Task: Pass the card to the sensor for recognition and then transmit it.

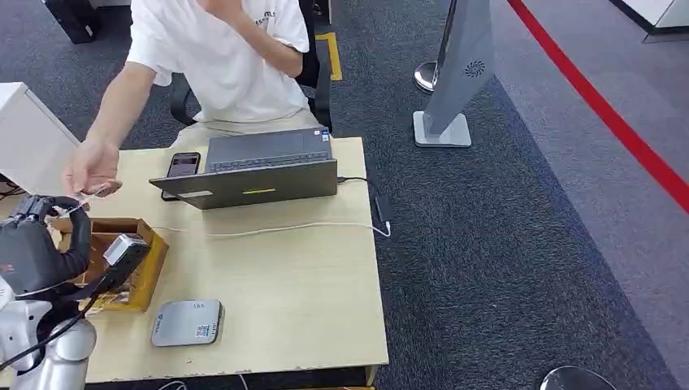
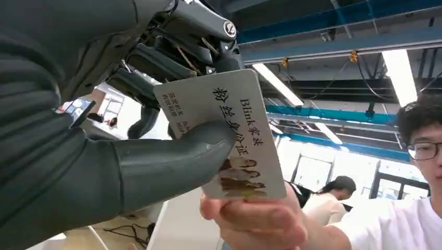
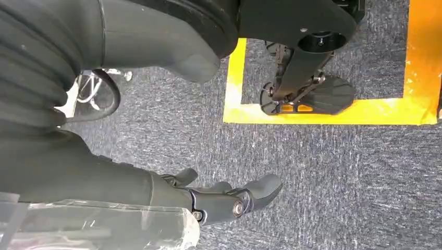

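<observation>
In the left wrist view my left hand [image 2: 94, 156] pinches a pale printed card [image 2: 229, 112] between its thumb and darker fingers. A person's hand [image 2: 260, 221] grips the card's far end at the same time. From the head view my left hand [image 1: 36, 240] is raised over the table's far left, and the person's hand [image 1: 91, 172] reaches to it from behind the table. The grey flat sensor [image 1: 188, 322] lies near the table's front edge, to the right of my left hand. My right hand [image 3: 219, 200] hangs over the carpet, fingers apart and holding nothing.
A wooden box [image 1: 140, 264] sits beside my left hand. A laptop [image 1: 260, 172], a phone [image 1: 183, 165] and a white cable [image 1: 292, 229] lie toward the back of the table [image 1: 301, 284]. The seated person [image 1: 219, 57] is behind it. A grey sign stand [image 1: 455, 81] stands on the carpet.
</observation>
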